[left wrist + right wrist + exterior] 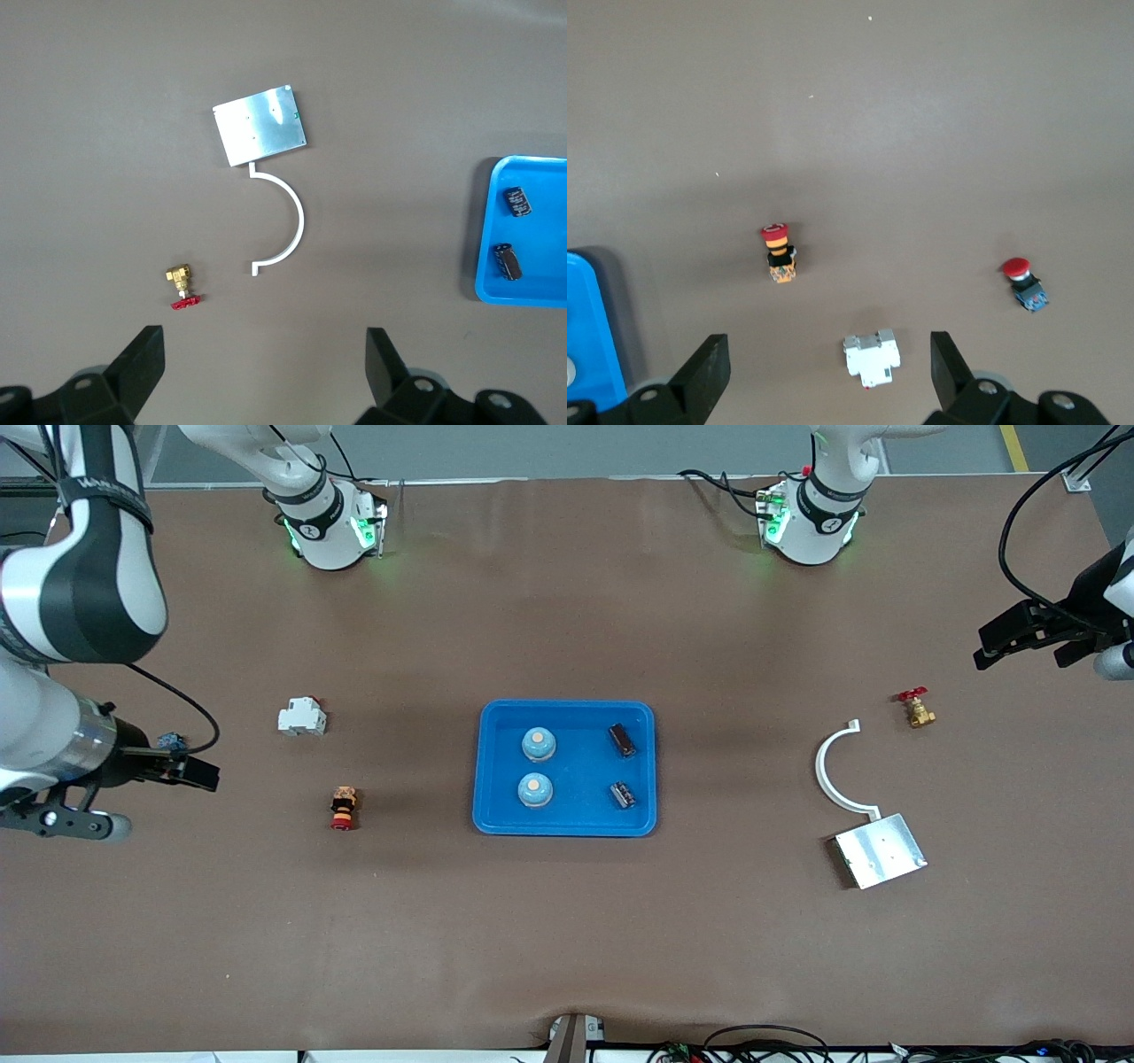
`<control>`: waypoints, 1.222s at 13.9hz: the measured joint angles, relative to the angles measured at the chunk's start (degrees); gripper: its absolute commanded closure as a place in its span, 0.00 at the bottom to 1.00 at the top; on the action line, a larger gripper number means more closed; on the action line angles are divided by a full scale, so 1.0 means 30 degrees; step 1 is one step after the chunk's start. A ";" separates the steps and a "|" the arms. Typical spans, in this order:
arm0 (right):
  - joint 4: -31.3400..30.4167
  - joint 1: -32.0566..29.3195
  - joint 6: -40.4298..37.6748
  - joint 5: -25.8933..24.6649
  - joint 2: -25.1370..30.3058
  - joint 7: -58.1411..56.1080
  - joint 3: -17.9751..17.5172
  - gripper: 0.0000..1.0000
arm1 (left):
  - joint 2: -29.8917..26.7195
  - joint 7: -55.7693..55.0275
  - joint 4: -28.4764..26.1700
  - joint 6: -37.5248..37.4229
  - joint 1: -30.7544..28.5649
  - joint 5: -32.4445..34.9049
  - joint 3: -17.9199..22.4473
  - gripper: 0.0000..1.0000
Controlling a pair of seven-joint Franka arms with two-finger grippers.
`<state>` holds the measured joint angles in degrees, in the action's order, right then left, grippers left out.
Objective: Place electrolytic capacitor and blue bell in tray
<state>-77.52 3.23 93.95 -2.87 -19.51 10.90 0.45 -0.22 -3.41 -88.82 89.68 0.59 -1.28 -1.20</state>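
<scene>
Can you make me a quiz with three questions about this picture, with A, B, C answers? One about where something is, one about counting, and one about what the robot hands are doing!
1. Where are the two blue bells?
A. In the tray
B. Beside the brass valve
C. On the metal plate

2. How many dark capacitors lie in the tray?
A. One
B. Two
C. Four

3. What are the left gripper and right gripper doing?
A. Both open, holding nothing
B. Both shut on bells
C. One shut on the valve

Answers:
1. A, both bells sit inside the blue rim.
2. B, two dark cylinders lie in the tray, toward the left arm's end.
3. A, each wrist view shows spread fingers with nothing held between them.
</scene>
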 measured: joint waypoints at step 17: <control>-0.2316 -0.1861 -0.1235 0.1085 0.4719 -0.2805 -0.0024 0.00 | 0.0010 0.0003 -0.0010 -0.0017 -0.0030 0.0000 0.0001 0.00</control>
<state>-84.47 -2.35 90.24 0.38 -5.36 2.49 0.38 -0.19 -3.41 -88.85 89.63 0.49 -1.28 -1.20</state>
